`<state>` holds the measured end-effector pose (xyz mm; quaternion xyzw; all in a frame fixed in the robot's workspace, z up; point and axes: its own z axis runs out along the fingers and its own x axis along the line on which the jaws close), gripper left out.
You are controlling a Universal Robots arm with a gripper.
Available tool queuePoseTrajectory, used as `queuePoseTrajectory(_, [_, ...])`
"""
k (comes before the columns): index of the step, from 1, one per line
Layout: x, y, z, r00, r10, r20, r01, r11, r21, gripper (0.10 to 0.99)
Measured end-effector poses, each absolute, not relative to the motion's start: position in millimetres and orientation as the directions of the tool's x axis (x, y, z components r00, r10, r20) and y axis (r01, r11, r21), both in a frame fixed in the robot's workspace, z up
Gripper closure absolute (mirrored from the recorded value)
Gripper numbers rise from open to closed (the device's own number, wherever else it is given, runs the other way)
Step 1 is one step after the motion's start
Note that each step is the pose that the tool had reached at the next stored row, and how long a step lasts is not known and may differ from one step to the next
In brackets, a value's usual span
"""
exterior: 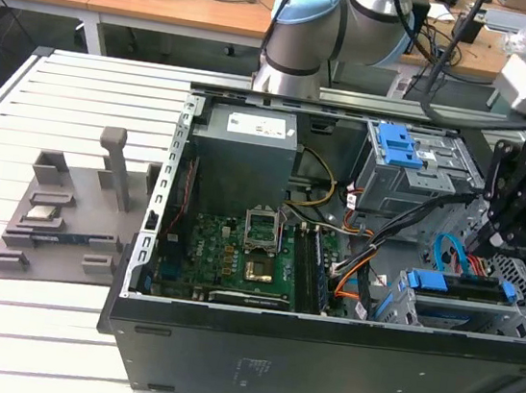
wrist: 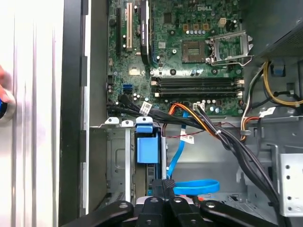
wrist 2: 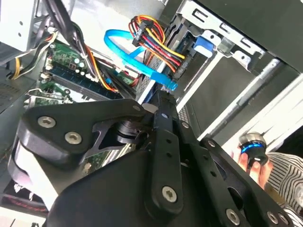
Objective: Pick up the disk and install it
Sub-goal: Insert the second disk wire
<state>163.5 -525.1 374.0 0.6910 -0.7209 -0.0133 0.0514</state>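
Black gripper (exterior: 523,207) over PC case's (exterior: 319,359) right drive bay on exterior view's right; fingers (wrist: 163,189) pressed together. Silver metal disk in blue plastic carrier (exterior: 460,285) sits in bay. Judged stiff, heavyish, shock-sensitive; hold by carrier edges.

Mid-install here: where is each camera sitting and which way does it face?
Exterior view: off the arm, looking down into the open computer case; arm and gripper show.
First wrist view: on the wrist, looking past the gripper at the disk in its bay and the motherboard.
Second wrist view: on the wrist, looking along the gripper toward the drive cage.
Both wrist views share the blue cable.
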Motion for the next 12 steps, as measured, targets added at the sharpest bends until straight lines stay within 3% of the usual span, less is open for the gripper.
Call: queuePoseTrajectory(12, [163.5,-525.1,386.3,-0.040,-0.998,0.056,-0.995,0.045,0.090,0.980])
